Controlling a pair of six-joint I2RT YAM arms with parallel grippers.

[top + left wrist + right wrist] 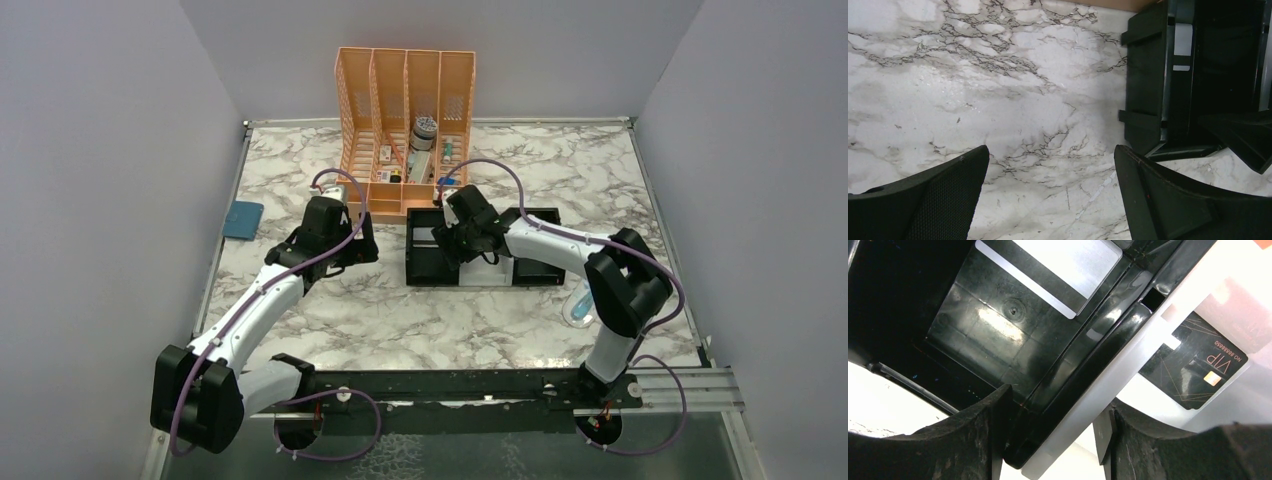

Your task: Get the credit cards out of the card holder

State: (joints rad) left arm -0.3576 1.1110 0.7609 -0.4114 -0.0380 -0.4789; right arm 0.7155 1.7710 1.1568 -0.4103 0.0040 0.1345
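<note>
The job looks not started yet. The blue card holder [243,219] lies at the far left of the surface [430,320], and no gold card shows anywhere. The left fingers [352,248] are spread wide over bare surface. The right fingers [461,246] are spread on both sides of a wall in the tray [535,212]. Both are well apart from the holder.

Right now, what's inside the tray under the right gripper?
The tray holds a silver-white card in a black compartment and a dark VIP card in the white one. The right fingers are clear of both.
</note>
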